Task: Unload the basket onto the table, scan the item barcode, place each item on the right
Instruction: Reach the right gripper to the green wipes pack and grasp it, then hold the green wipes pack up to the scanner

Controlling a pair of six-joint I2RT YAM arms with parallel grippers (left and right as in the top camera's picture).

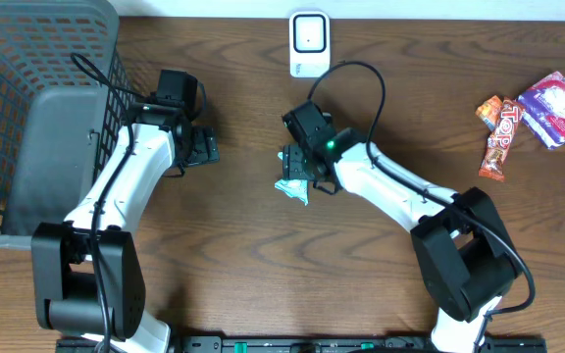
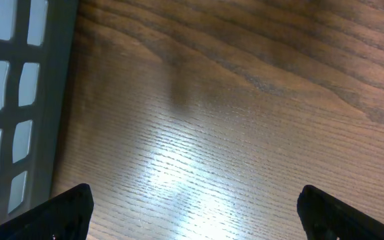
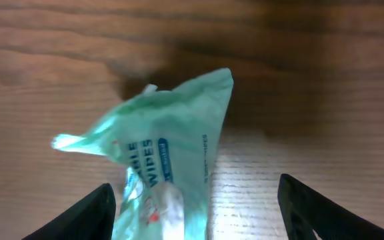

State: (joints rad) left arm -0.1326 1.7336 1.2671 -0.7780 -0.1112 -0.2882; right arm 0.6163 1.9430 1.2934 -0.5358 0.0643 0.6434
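A pale green pack of wipes [image 3: 172, 153] lies crumpled on the wooden table, seen in the overhead view as the pack [image 1: 291, 187] at the table's middle. My right gripper [image 1: 296, 167] hangs right over it. In the right wrist view the right gripper [image 3: 205, 213] is open around the pack, which sits close to the left finger [image 3: 92, 213], with bare table between it and the right finger. A white scanner [image 1: 309, 43] stands at the far edge. My left gripper [image 1: 202, 147] is open over bare wood beside the basket, and the left wrist view shows the left gripper [image 2: 192, 213] with nothing between its fingers.
A grey mesh basket [image 1: 27, 59] fills the far left corner, and its wall [image 2: 12, 100] shows in the left wrist view. At the far right lie a purple packet [image 1: 555, 106] and an orange snack bar [image 1: 499, 139].
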